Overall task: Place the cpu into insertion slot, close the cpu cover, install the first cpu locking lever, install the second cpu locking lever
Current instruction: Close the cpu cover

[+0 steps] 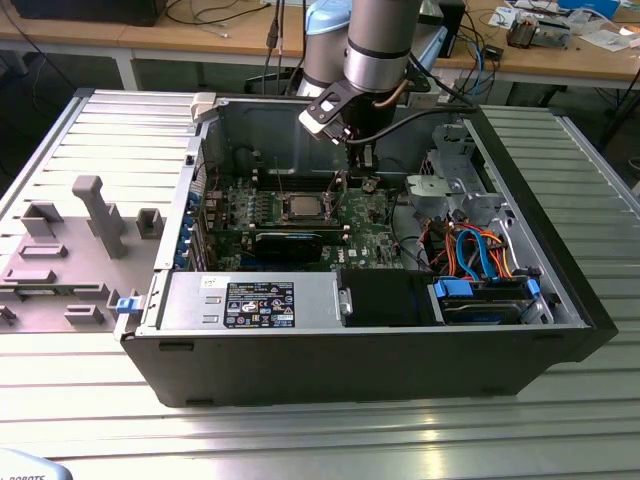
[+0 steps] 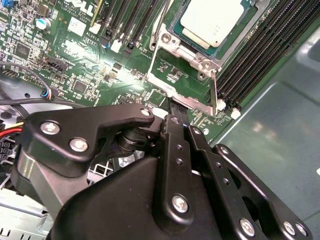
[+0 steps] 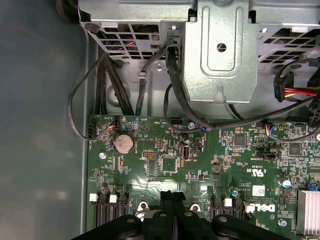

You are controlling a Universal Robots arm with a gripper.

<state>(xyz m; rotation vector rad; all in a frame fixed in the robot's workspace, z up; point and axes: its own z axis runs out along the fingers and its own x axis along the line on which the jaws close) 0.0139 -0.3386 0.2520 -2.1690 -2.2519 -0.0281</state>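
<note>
Open case (image 1: 350, 370) on a ribbed counter (image 1: 300, 440), with the arm reaching in from the top of the exterior view. The cpu (image 1: 300, 207) lies at the centre of the board (image 3: 165, 165). It sits flat in the slot (image 2: 176, 30) with its metal top up (image 2: 214, 22), and the cover (image 2: 175, 52) appears lowered around it. The chip is square, so it has no long axis; its edges run parallel to the slot rim and to the memory slots beside it. The tool (image 1: 363, 165) hangs just towards the exterior view's right of the cpu. Its jaws are closed together with nothing seen between them, and its tip (image 2: 174, 107) is close to the cover's near edge in the second wrist view. A thin lever (image 2: 216, 90) rises at an angle beside that edge and looks unlatched; whether the tip touches it cannot be told. The step in hand is judged to be a lever installation. It would go best with the closed tip bearing on the lever's free end only. The push should follow the lever's arc downward and inward towards its hook. Load should stay off the chip's top and off the small parts on the board.
</note>
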